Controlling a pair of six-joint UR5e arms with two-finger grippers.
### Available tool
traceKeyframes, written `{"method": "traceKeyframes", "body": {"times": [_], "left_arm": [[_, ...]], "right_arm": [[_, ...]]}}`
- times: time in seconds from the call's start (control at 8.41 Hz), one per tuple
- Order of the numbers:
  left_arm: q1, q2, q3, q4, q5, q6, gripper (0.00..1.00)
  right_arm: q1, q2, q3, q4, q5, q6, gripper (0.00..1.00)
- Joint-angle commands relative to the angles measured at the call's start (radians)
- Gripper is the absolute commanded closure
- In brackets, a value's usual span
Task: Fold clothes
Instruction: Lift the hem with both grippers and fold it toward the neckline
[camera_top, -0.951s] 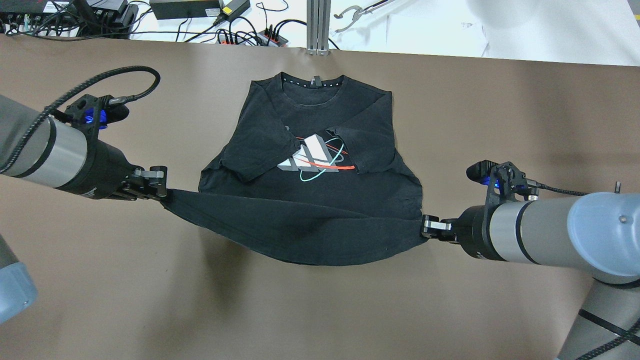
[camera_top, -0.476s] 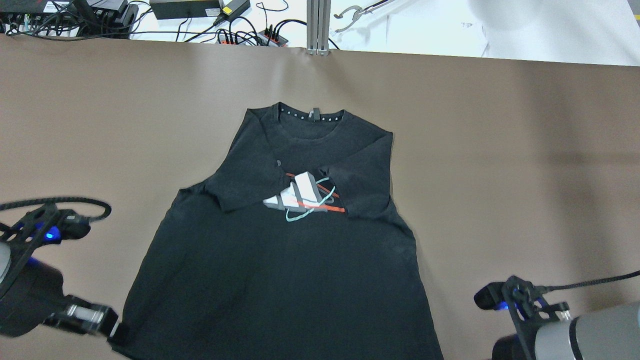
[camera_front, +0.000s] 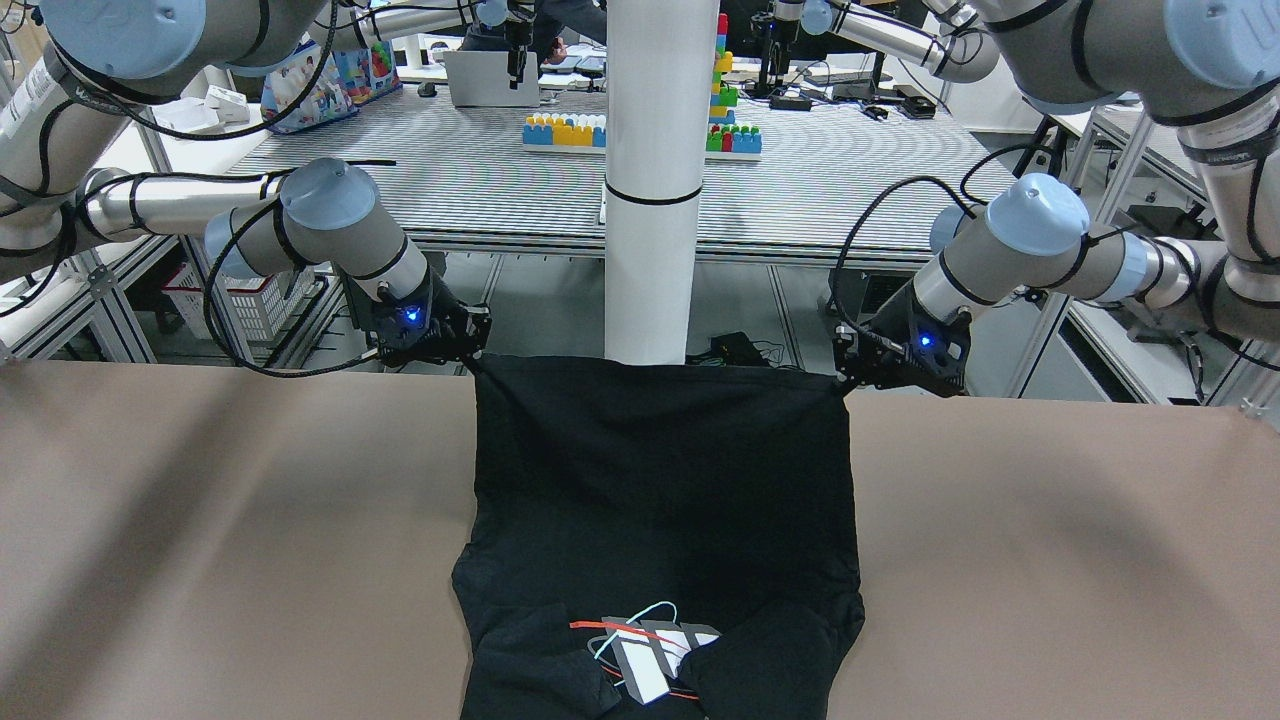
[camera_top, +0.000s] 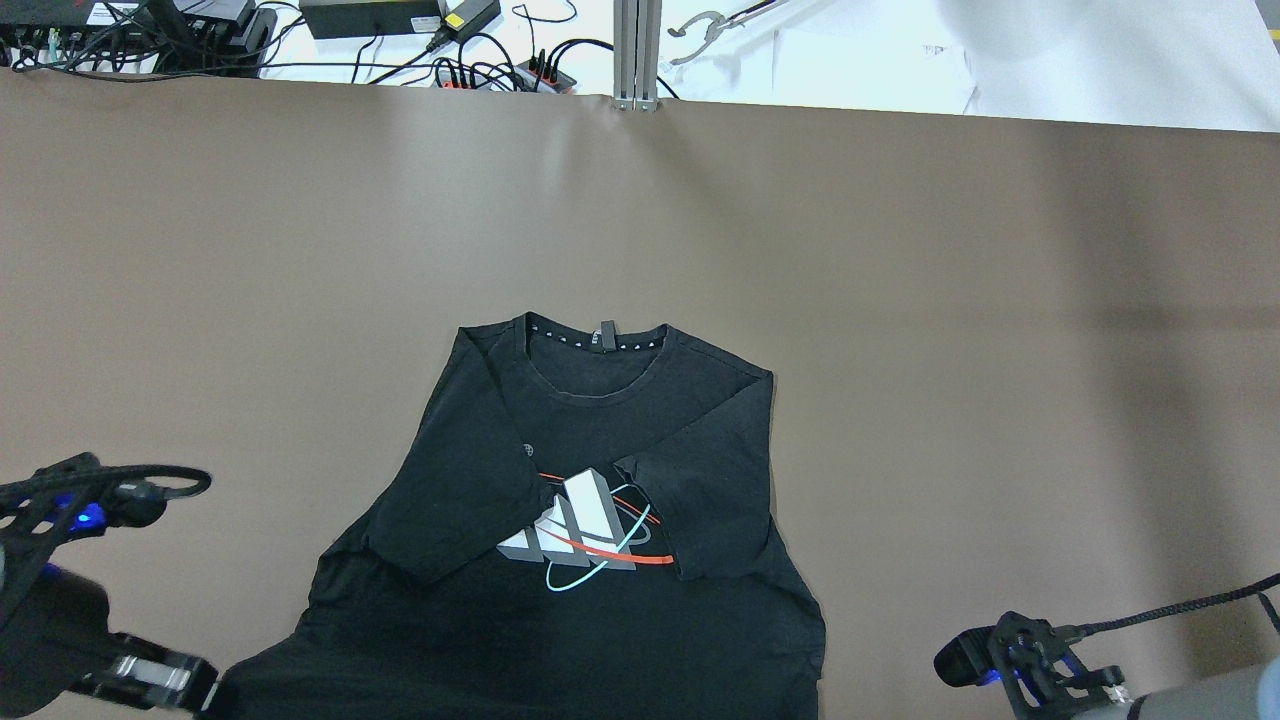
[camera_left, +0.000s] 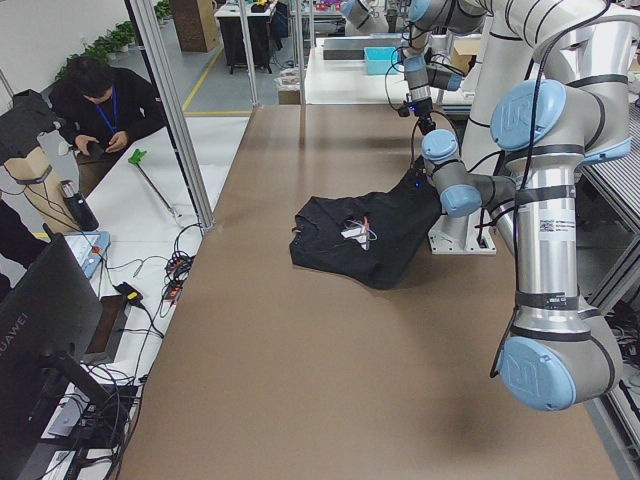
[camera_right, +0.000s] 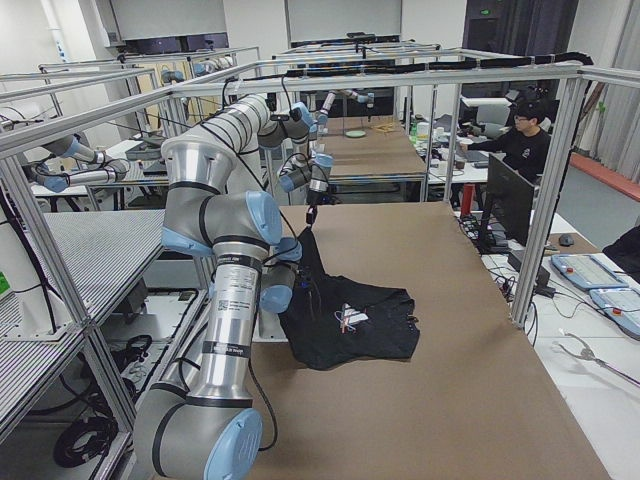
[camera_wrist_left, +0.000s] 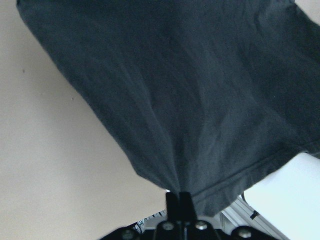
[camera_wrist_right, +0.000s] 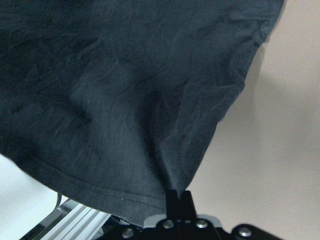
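The clothes are one black T-shirt (camera_top: 600, 640) with a white, red and teal chest print (camera_top: 585, 530). It lies face up, both sleeves folded in over the chest and the collar toward the far side. Its bottom hem is held stretched in the air, well above the table. My left gripper (camera_front: 842, 378) is shut on one hem corner, as the left wrist view (camera_wrist_left: 178, 196) shows. My right gripper (camera_front: 474, 360) is shut on the other corner, seen in the right wrist view (camera_wrist_right: 179, 194). Both grippers sit high at the near edge.
The brown table (camera_top: 950, 300) stretches wide on both sides of the shirt. Cables and power strips (camera_top: 480, 70) and a metal post (camera_top: 636, 55) lie beyond the far edge. A white column (camera_front: 655, 200) stands behind the hem, between the arms.
Both grippers have pulled the hem back toward the robot. The shirt has slid across the table toward the near edge, and the hem is now held high above the table.
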Motion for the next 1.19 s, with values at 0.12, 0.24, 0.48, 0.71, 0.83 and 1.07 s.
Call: {"method": "traceKeyframes", "body": {"times": [0.12, 0.24, 0.48, 0.71, 0.83, 1.07], "left_arm": [[-0.151, -0.263, 0.31, 0.0, 0.109, 0.0, 1.0], [-0.199, -0.269, 0.329, 0.0, 0.111, 0.002, 1.0], [-0.298, -0.272, 0.349, 0.001, 0.109, 0.0, 1.0], [-0.339, -0.326, 0.448, 0.0, 0.12, 0.002, 1.0], [-0.337, -0.378, 0.514, -0.002, 0.14, 0.003, 1.0], [-0.337, -0.459, 0.668, -0.015, 0.178, 0.04, 1.0]], "right_arm": [[0.095, 0.166, -0.193, -0.028, -0.179, 0.001, 1.0], [0.169, 0.178, -0.224, -0.03, -0.178, 0.001, 1.0], [0.283, 0.188, -0.269, -0.03, -0.176, -0.002, 1.0], [0.352, 0.235, -0.338, -0.03, -0.178, -0.006, 1.0], [0.383, 0.244, -0.379, -0.03, -0.178, -0.006, 1.0], [0.407, 0.299, -0.453, -0.03, -0.181, -0.004, 1.0]]}}
